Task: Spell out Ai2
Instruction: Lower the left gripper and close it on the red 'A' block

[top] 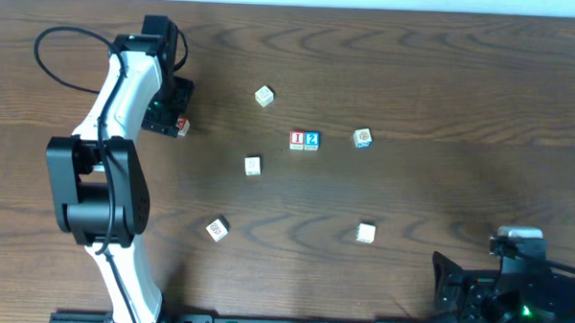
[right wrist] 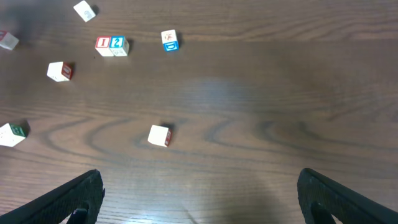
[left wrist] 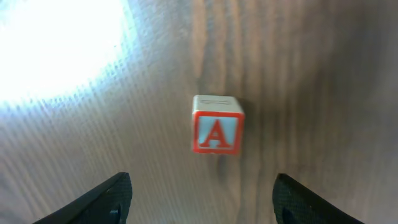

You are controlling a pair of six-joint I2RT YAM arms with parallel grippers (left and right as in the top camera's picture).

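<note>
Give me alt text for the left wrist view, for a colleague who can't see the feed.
A small cube showing a red letter A in a red frame sits on the wooden table, ahead of and between the open, empty fingers of the left gripper. Bright glare washes out the upper left.

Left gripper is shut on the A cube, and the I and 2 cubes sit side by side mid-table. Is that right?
Not shut: the left wrist view shows the left gripper open, its fingers clear of the A cube on both sides. The I cube and 2 cube do sit side by side.
</note>
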